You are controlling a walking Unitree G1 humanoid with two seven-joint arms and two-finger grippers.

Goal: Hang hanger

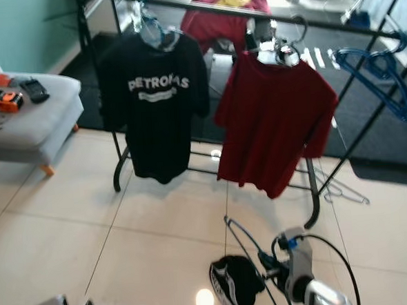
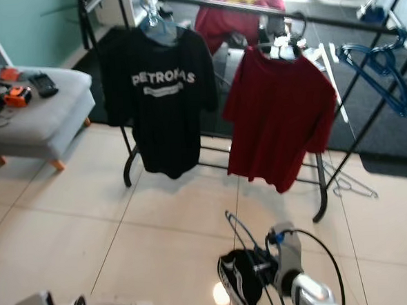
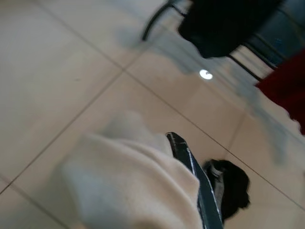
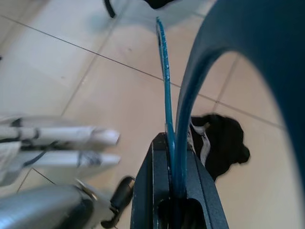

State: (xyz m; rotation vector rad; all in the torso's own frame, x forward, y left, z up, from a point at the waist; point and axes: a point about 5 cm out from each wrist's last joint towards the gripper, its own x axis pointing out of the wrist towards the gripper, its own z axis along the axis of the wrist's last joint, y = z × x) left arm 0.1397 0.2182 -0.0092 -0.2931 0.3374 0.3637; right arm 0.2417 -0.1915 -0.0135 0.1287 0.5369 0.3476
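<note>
A thin blue hanger (image 4: pixel 166 90) is pinched between the two black fingers (image 4: pixel 155 191) of the right gripper (image 4: pixel 174 177), which close tightly on its wire; in the head views it rises as a dark loop (image 1: pixel 240 243) from the right arm low in front of the robot, above the tiled floor (image 1: pixel 152 225). A black garment (image 1: pixel 235 280) lies crumpled on the tiles just beside that arm. The left gripper (image 3: pixel 198 191) sits low on the other side with a cream cloth (image 3: pixel 128 186) draped over it; whether its fingers are apart or together I cannot tell. Farther off stands a black clothes rack (image 1: pixel 310 208). On its rail hang a black T-shirt (image 1: pixel 158 107) with white lettering and, beside it, a red T-shirt (image 1: pixel 274 120). More blue hangers (image 1: pixel 382 79) hang at the rack's right end. A grey cushioned stool (image 1: pixel 28 118) carrying small orange and black items stands well apart to the left.
</note>
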